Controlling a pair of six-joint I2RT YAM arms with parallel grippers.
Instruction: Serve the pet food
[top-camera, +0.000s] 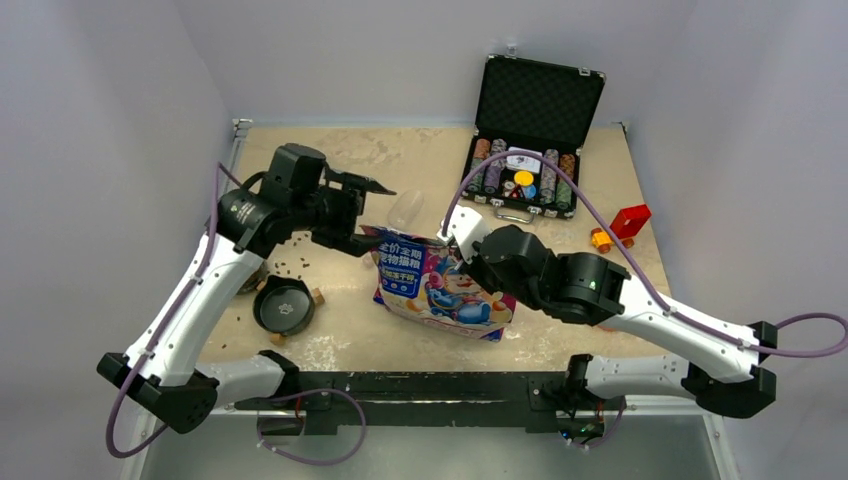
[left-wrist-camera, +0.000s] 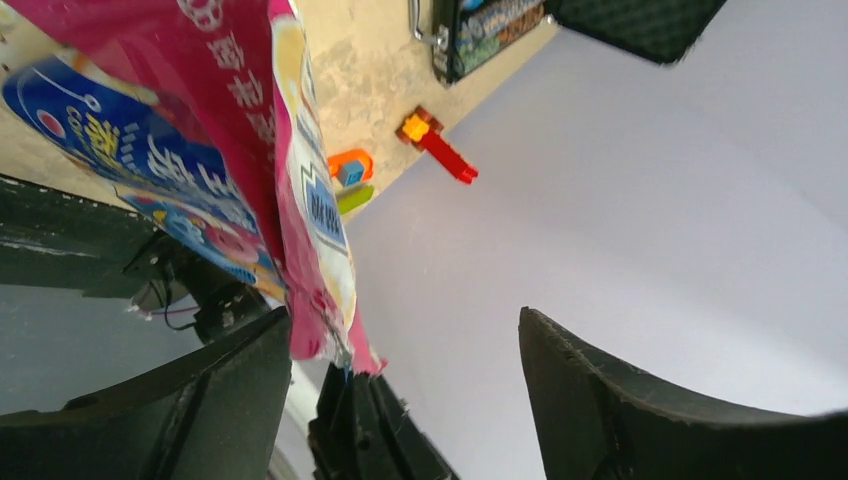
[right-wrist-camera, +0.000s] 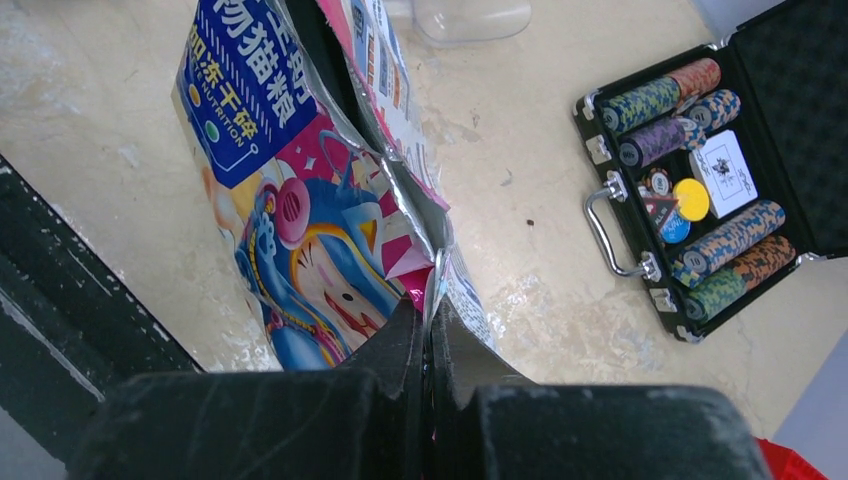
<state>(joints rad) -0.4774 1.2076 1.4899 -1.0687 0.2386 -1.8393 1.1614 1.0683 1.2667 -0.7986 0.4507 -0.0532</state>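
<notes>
The inside of the pet food bag (top-camera: 440, 285) is hidden in every view, so how much it holds cannot be told. The dark bowl (top-camera: 262, 300) shows its bare floor in the overhead view, and no food lies in it. A clear plastic cup (right-wrist-camera: 470, 15) behind the bag is cut off by the top edge of the right wrist view.

The only pet food in sight is kibble (top-camera: 292, 262), tiny dark pellets strewn on the table (top-camera: 350, 330) between the bowl and the left arm.

The right gripper (right-wrist-camera: 432, 335) is clamped on the bag's torn top edge and holds the bag up. The left gripper (left-wrist-camera: 400, 325) stands wide apart and holds nothing; the bag's other top corner hangs just beside one finger (left-wrist-camera: 200, 400), and contact cannot be judged.

At the table's far side an open poker chip case (top-camera: 540, 95) holds rows of coloured chips (top-camera: 490, 165) and a few loose ones.
</notes>
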